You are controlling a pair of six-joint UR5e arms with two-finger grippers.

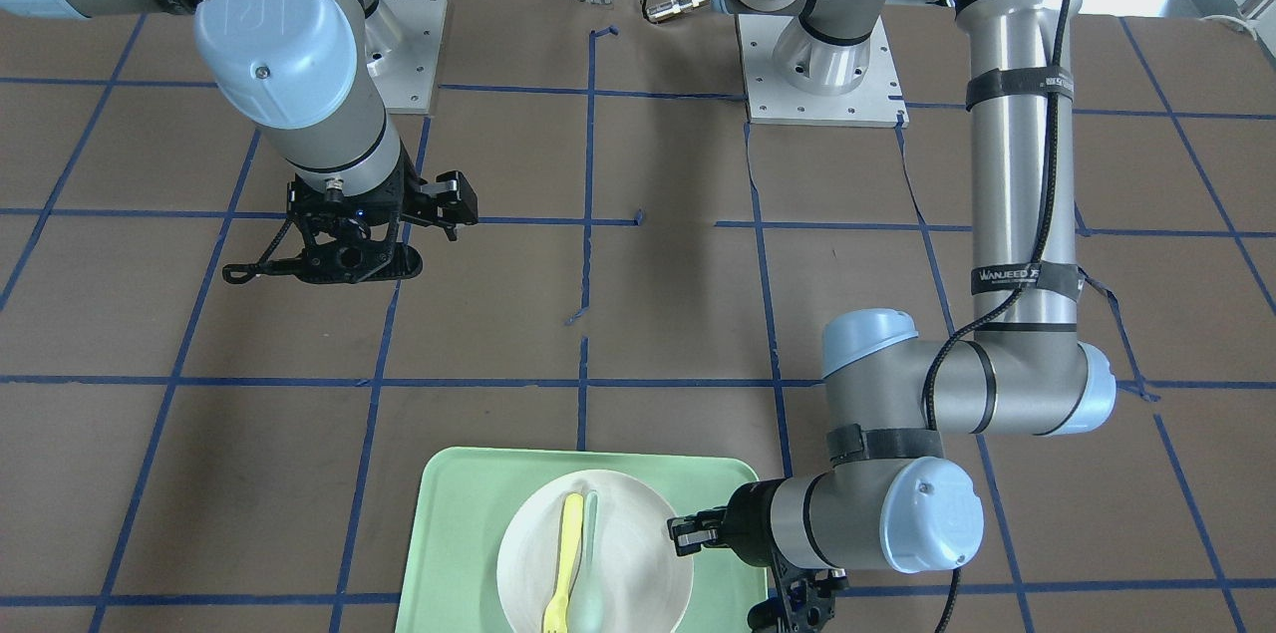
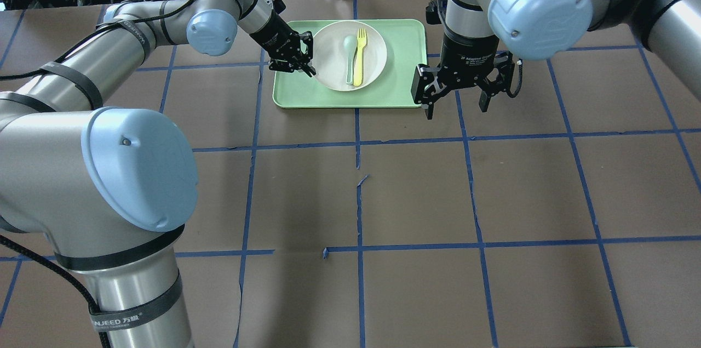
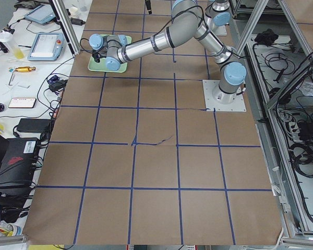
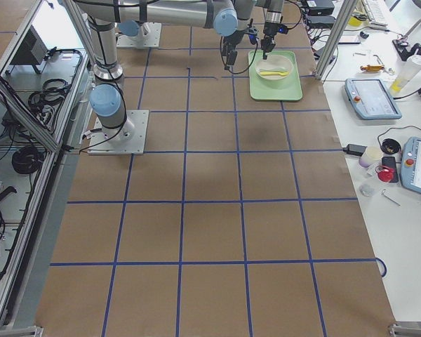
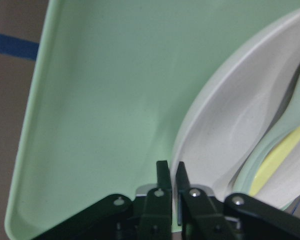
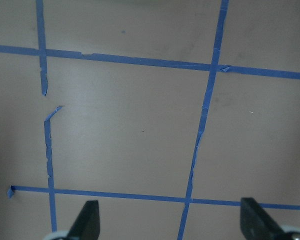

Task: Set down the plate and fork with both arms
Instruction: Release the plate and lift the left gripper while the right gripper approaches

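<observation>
The off-white plate (image 2: 328, 52) sits in the pale green tray (image 2: 400, 85) at the table's far side. The yellow fork (image 2: 360, 57) lies in the plate beside a mint-green spoon (image 2: 349, 55). My left gripper (image 2: 304, 60) is at the plate's left rim. In the left wrist view its fingers (image 5: 163, 182) are shut on the rim of the plate (image 5: 230, 125), with the fork (image 5: 275, 160) just beyond. My right gripper (image 2: 457, 98) is open and empty above the bare table, just right of the tray. The right wrist view shows its gripper (image 6: 172, 225) spread wide over blue tape lines.
The table is brown paper with a blue tape grid (image 2: 358, 142). In the front-facing view the tray (image 1: 459, 533) lies near the table's front edge, with the left gripper (image 1: 688, 533) beside the plate (image 1: 638, 563). The arm bases (image 1: 822, 80) stand at the back.
</observation>
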